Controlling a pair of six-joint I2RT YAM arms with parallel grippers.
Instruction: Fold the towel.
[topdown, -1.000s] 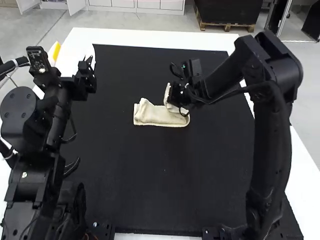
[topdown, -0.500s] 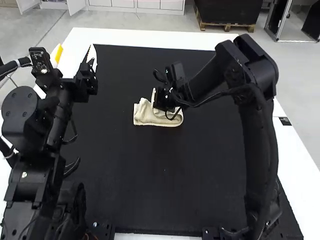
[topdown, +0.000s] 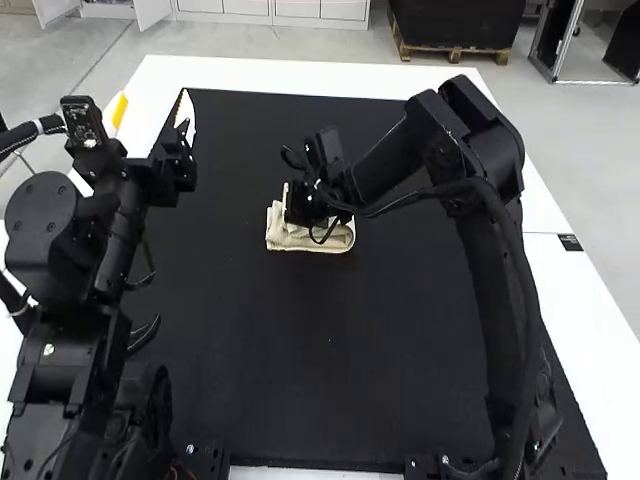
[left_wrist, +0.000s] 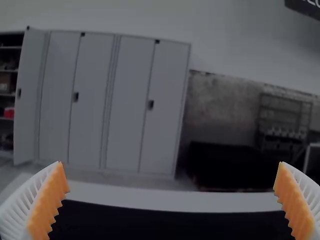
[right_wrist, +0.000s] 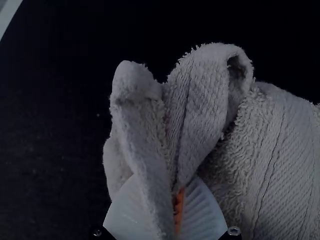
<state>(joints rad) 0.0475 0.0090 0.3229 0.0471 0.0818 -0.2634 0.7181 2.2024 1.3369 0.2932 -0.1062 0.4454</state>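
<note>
The cream towel (topdown: 325, 238) lies folded into a small bundle on the black mat, one part doubled back over the rest. Over its left part is my right gripper (topdown: 290, 218), and in the right wrist view this gripper (right_wrist: 176, 210) is shut on a raised, pinched layer of the towel (right_wrist: 200, 95). Above the mat's left side is my left gripper (topdown: 186, 128), apart from the towel; in its own wrist view the left gripper (left_wrist: 172, 200) has its two fingers wide apart with nothing between them.
The black mat (topdown: 300, 360) covers most of the white table (topdown: 300, 78). The yellow object (topdown: 120, 108) at the far left is a finger pad of my left gripper. The right arm reaches across the mat's right side.
My right gripper has moved left across the towel, carrying the held layer with it, and the bundle has become shorter. My left arm has barely moved.
</note>
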